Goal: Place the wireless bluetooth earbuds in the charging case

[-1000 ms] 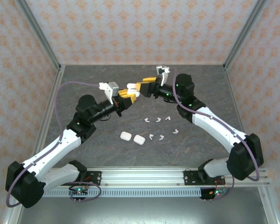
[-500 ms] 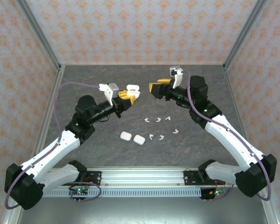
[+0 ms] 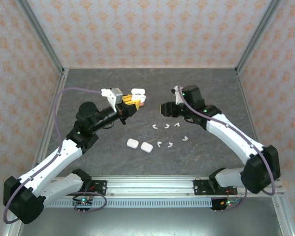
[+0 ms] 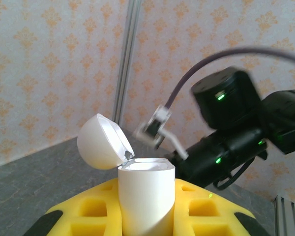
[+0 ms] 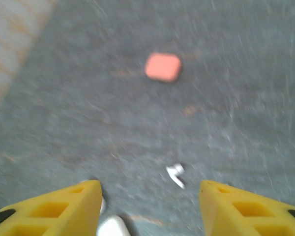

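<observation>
The left claw (image 3: 130,102) is clenched on a white charging case (image 4: 146,196), held above the table (image 3: 88,88) at about 11 o'clock from its middle. In the left wrist view the case stands upright between the yellow fingers (image 4: 211,209). Its rounded lid (image 4: 99,142) is flipped open and leans toward 10 o'clock. The case's mouth faces up, and its white inside rim can be seen.

The right claw (image 5: 150,189) is released, its two yellow fingers well apart with nothing between them. It hangs over the table at about 1 o'clock from the middle, apart from the held case.

Six white earbuds (image 3: 165,126) lie loose on the table. Three form a row at the middle and three more sit toward 5 o'clock. One earbud (image 5: 175,174) shows just ahead of the open right fingers.

Two closed white cases (image 3: 140,145) rest side by side at about 7 o'clock. A coral-pink case (image 5: 162,67) lies further off on the table, blurred.
</observation>
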Tool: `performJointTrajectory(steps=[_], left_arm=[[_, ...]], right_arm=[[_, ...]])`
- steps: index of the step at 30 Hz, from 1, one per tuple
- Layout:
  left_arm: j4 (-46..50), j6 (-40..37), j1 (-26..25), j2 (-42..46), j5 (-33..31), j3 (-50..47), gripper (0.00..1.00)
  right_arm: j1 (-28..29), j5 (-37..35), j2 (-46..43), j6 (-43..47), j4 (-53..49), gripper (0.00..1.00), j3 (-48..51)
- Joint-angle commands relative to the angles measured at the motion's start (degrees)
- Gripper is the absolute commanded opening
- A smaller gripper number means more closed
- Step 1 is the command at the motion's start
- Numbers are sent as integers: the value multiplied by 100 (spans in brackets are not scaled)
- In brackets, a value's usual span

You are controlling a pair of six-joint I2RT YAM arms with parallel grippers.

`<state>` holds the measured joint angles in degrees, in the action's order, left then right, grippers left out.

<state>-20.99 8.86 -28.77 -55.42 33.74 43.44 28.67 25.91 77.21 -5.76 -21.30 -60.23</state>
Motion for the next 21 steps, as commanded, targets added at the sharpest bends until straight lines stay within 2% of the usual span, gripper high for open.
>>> performJointTrajectory(steps=[1,4,10,21], left_arm=[[-154,-117,-22,82,-104,-65,0],[-116,-113,-23,97,-106,-74,0],[-133,-104,-22,114,-117,-99,0],[-77,-65,-20,184,-134,-134,0]], right_arm=[[-28,-320,378,109,-581,53,-181],[-33,-386,697,45,-526,52,-211],[55,1,1390,14,-268,48,-348],[578,-409,2939,522,-549,41,-1496]])
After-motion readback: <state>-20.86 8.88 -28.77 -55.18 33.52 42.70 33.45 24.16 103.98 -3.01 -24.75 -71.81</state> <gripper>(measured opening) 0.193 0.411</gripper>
